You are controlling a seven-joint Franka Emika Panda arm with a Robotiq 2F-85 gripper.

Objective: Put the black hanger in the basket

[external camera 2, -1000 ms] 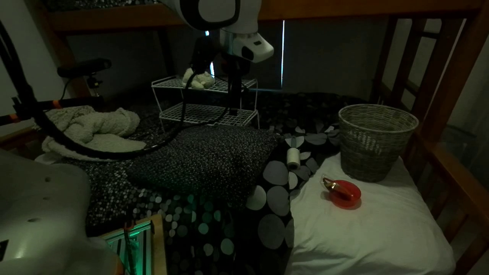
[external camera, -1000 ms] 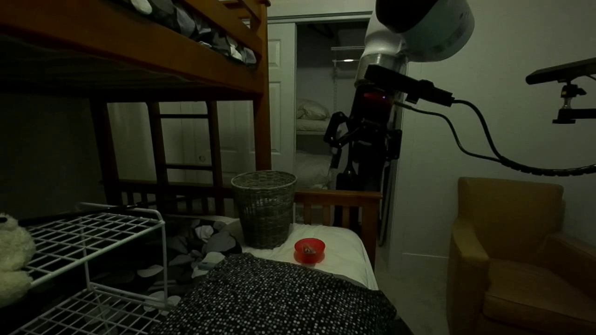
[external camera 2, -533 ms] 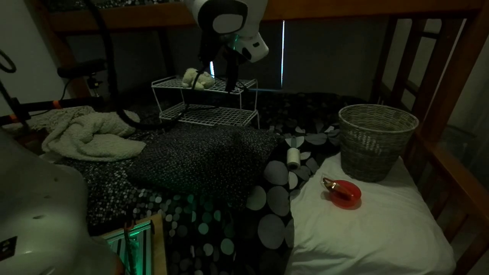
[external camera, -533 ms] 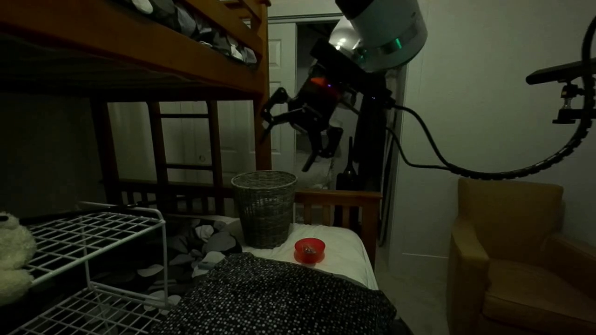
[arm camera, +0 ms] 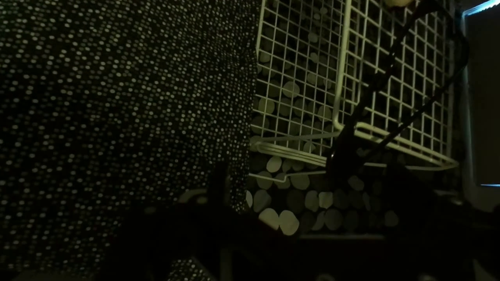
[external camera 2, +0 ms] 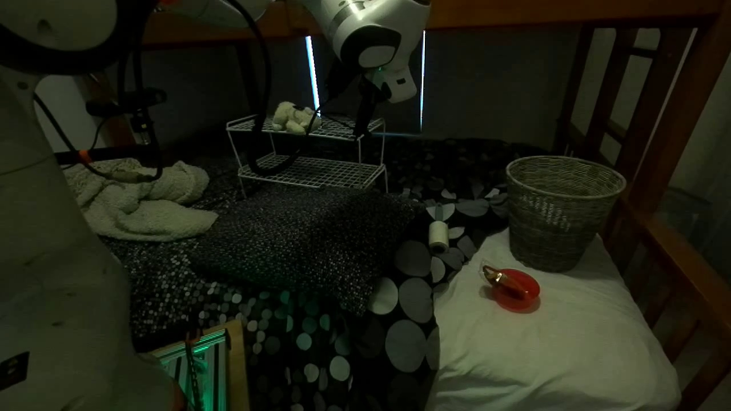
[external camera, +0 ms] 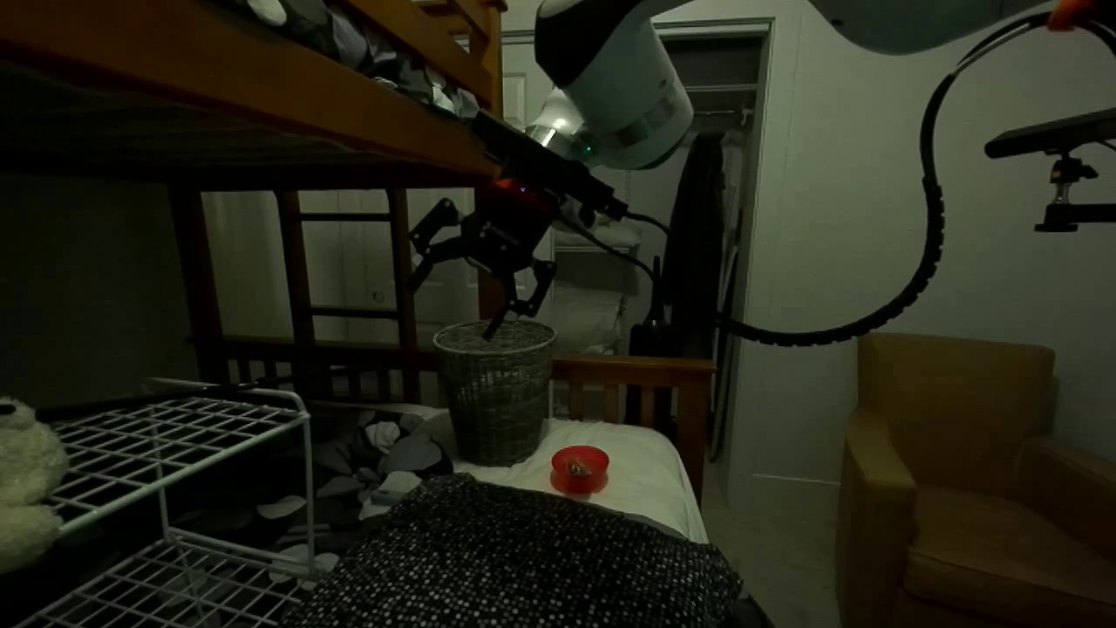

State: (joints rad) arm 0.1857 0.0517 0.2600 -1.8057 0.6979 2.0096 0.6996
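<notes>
Wrist view | 1 hanger [arm camera: 377, 82] | 2 fingers [arm camera: 218, 182], parted | exterior: 1 basket [external camera 2: 554, 225]

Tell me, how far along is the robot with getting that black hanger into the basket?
Done: apparently nothing yet; the black hanger lies across the top of the white wire rack.
In hand: the open gripper holds nothing, but is still on its way to the hanger.
Left: gripping the hanger, lifting it and dropping it into the basket, which stands upright away from the rack.
</notes>
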